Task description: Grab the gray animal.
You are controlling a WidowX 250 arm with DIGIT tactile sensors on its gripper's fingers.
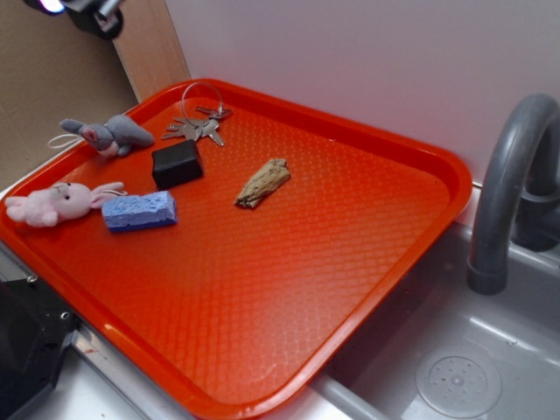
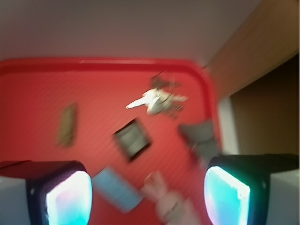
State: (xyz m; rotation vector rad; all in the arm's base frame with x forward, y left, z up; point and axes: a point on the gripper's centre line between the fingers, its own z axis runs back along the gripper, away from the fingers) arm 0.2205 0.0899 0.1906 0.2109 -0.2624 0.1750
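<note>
The gray animal (image 1: 109, 133) lies at the far left corner of the red tray (image 1: 350, 262), its white string loop trailing left. In the blurred wrist view the gray animal (image 2: 200, 135) shows just above my right finger. My gripper (image 2: 147, 197) hangs high above the tray's left side, open, with nothing between its wide-apart fingers. In the exterior view only a dark part of the arm shows at the top left corner.
A pale pink plush bunny (image 1: 52, 203), a blue sponge (image 1: 140, 211), a black block (image 1: 177, 164), a key bunch with a ring (image 1: 199, 122) and a brown scrap (image 1: 263, 183) lie on the tray. A gray faucet (image 1: 512, 175) and sink (image 1: 455, 367) stand at right.
</note>
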